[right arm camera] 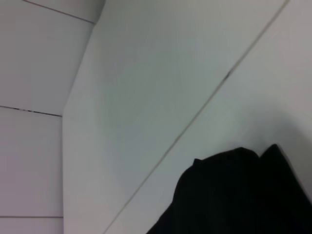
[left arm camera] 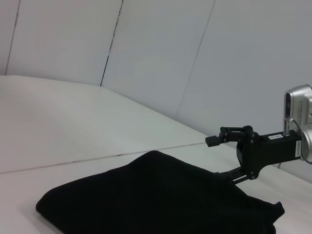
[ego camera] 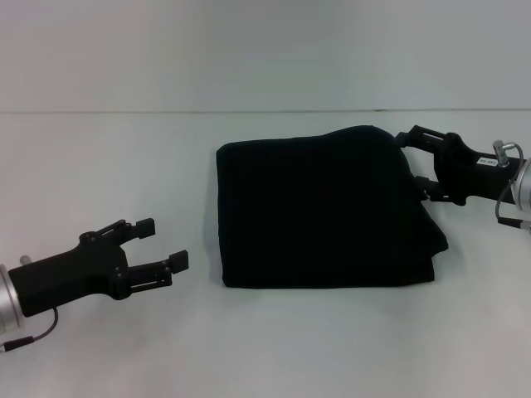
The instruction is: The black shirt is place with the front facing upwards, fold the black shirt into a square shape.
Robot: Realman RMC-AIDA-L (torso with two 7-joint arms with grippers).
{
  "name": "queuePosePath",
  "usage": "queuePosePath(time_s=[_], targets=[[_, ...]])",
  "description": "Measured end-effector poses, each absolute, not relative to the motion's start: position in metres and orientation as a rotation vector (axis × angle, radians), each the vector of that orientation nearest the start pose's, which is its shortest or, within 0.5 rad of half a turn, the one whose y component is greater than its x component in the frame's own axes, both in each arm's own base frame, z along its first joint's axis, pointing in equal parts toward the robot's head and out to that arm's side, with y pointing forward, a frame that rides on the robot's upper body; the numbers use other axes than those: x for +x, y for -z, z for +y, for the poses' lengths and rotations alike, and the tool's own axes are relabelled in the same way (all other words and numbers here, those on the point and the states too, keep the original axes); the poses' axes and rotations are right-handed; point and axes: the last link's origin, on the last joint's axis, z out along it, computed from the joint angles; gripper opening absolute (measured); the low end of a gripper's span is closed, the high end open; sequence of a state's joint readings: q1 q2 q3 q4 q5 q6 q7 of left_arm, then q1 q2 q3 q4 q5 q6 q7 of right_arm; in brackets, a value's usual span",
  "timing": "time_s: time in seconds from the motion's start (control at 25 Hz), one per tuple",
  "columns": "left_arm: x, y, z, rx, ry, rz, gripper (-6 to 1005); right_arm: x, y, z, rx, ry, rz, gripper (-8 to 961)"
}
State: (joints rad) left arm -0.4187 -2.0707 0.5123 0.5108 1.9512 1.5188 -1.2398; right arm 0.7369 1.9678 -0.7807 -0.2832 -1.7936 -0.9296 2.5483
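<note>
The black shirt [ego camera: 323, 211] lies folded into a rough square on the white table, right of the middle. No lettering or neck label shows. It also shows in the left wrist view [left arm camera: 156, 200] and the right wrist view [right arm camera: 243, 195]. My right gripper [ego camera: 413, 164] is at the shirt's far right corner with its fingers spread. In the left wrist view one finger [left arm camera: 214, 141] is above the cloth and the other is low at the cloth's edge. My left gripper [ego camera: 166, 243] is open and empty at the near left, well apart from the shirt.
The white table [ego camera: 124, 149] spreads around the shirt, and a pale wall [ego camera: 265, 50] stands behind its far edge. Nothing else lies on the table.
</note>
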Motion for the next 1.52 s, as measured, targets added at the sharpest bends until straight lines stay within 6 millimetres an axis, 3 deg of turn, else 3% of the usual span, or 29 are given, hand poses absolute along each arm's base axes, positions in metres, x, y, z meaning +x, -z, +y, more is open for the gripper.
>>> queuePosePath(time_s=[1.0,1.08,1.52], targets=[[-0.314,-0.003,0.297,-2.459,0.824,-0.787,953,0.268,0.018,0.429,-1.662,-0.867,2.006,879],[-0.314,-0.004,0.297,-2.458,0.823,-0.786,953,0.269,0.018,0.430,-1.661,-0.866,1.996,677],[-0.314,-0.005,0.298,-2.450,0.828,-0.786,952,0.268,0.020,0.435,-1.661,-0.840,1.937,423]])
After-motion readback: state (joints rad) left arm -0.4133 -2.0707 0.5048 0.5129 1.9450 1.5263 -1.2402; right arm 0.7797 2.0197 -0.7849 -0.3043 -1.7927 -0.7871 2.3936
